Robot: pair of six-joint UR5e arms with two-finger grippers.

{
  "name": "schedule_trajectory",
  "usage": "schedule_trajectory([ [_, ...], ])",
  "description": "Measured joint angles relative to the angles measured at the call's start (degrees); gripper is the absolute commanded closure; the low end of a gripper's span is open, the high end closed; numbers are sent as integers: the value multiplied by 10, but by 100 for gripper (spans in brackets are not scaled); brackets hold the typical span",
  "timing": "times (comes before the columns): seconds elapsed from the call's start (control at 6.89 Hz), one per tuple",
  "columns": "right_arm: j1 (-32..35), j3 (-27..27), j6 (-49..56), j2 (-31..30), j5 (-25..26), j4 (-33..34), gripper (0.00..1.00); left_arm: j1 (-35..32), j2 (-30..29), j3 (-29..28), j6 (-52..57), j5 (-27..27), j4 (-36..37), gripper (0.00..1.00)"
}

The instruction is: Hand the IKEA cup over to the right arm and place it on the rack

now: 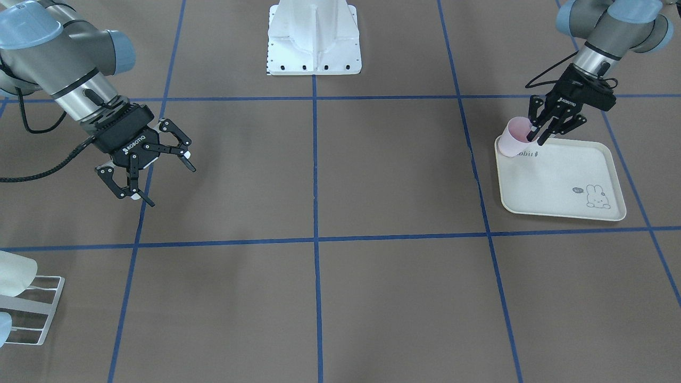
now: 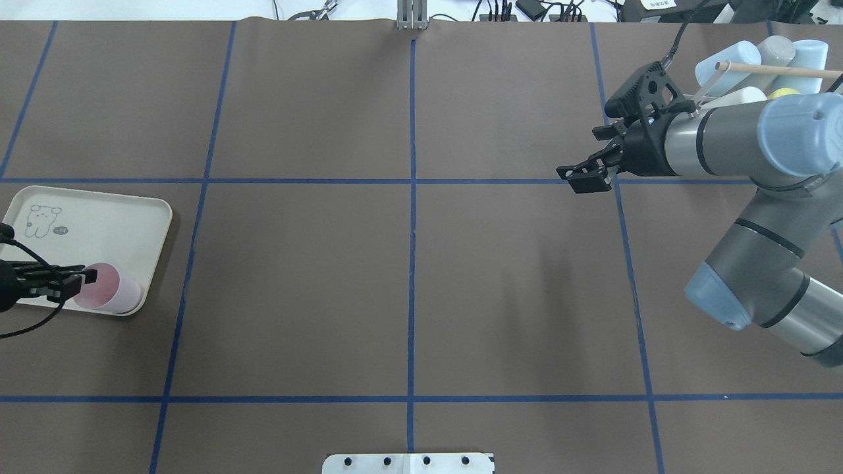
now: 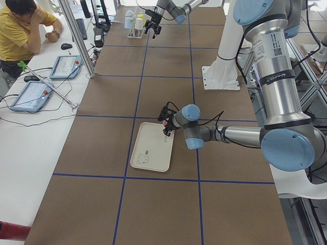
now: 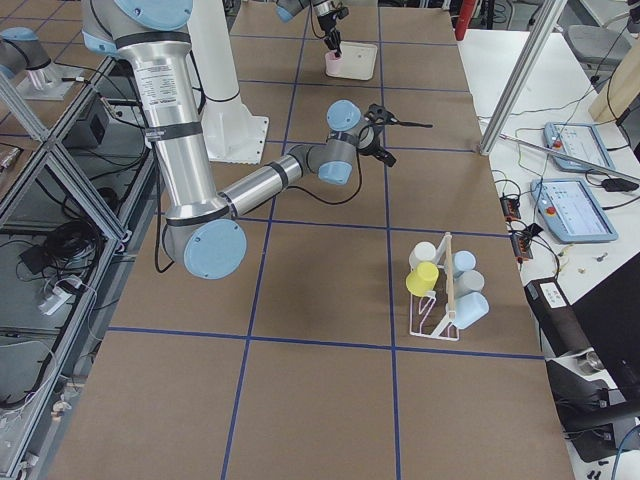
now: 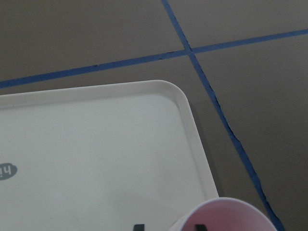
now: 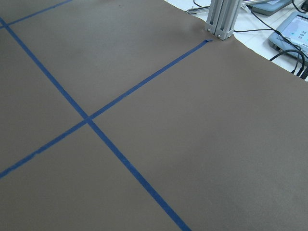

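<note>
One step begun: left gripper closing on pink cup (image 1: 514, 138) at corner of tray (image 1: 564, 181); right gripper (image 1: 151, 173) held open; handover and rack (image 4: 437, 325) placement remain.

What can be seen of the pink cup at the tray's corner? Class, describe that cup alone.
The pink cup is plain, pale, tapered and looks like plastic. It sits tilted at a corner of the cream tray, open mouth towards the left gripper, base at the tray's rim. The jaws straddle its rim, one finger inside; whether they clamp it cannot be told.
</note>
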State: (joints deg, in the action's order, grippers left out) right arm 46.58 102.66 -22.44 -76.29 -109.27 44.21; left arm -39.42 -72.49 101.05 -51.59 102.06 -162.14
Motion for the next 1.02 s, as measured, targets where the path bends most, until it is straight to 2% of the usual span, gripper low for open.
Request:
schedule_trajectory([
  [0.15,-1,-1,0,0,1,0,1,0,1,4,0,1,-1,100],
  [0.58,-5,-2,1,0,1,0,1,-4,4,20,2,4,0,100],
  [1.02,-35,-9,3,10,2,-7,1,-34,0,81,-3,30,7,100],
])
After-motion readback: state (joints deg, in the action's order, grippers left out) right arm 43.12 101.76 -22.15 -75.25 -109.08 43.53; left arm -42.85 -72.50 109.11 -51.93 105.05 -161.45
